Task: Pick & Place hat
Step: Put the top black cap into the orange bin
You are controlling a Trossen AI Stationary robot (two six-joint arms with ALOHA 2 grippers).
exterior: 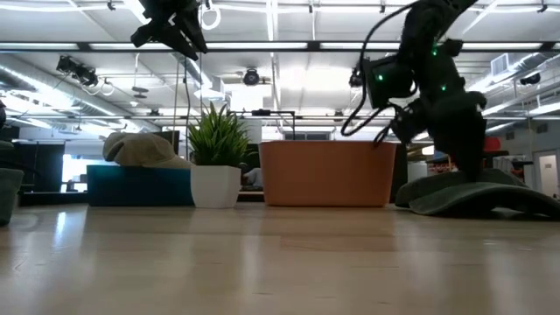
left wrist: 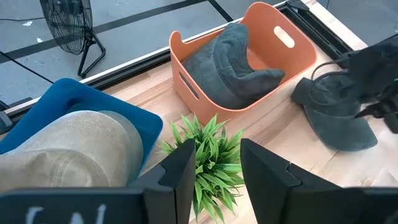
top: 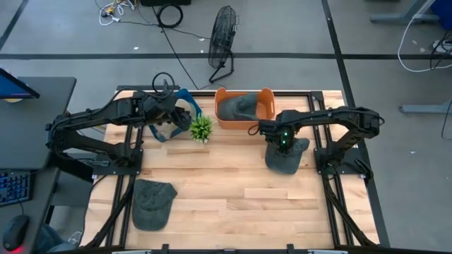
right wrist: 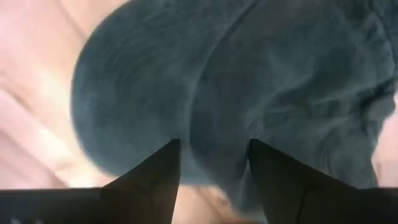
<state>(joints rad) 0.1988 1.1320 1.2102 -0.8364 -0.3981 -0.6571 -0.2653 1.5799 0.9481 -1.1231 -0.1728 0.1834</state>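
Judging progress at roughly partway: the desk carries an orange bin at the back with one dark grey cap already inside. Two more grey caps are out: one at the right side, one at front left. A tan cap sits on a blue box beside a small potted plant. Right claw hovers right over the right-side cap, fingers spread, nothing pinched yet. Left claw waits raised near the plant, spread, empty. Next step looks like the grasp, then the carry to the bin.
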